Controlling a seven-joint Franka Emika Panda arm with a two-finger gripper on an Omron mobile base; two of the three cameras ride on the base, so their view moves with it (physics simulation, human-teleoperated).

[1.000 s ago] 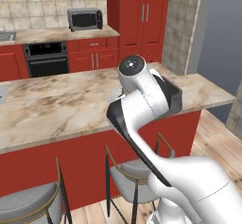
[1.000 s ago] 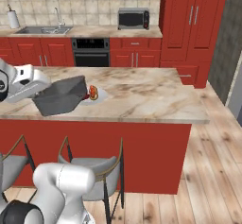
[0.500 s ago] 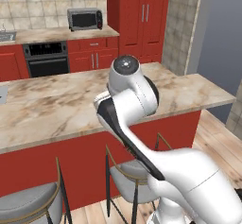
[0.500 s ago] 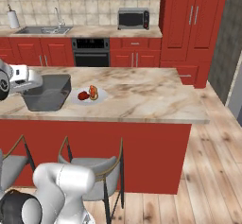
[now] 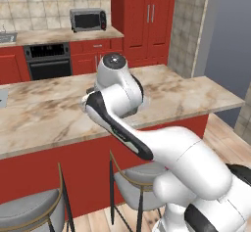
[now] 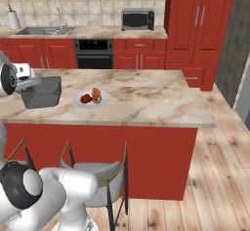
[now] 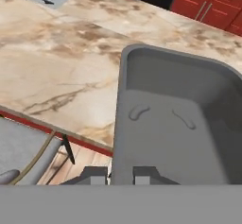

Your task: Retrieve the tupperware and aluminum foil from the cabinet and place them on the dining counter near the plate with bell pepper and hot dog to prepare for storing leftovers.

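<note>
grey tupperware [image 6: 44, 92] pinched by gripper [image 7: 119, 175] above dining counter [image 6: 146, 98] edge.

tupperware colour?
Dark grey, plain; the tupperware shows best in the hand view.

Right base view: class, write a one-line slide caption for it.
The gripper holds a grey tub over the marble counter, beside a plate of food.

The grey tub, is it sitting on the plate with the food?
No: in the right base view the tupperware is beside the plate, apart from it, with the gripper shut on its rim.
</note>
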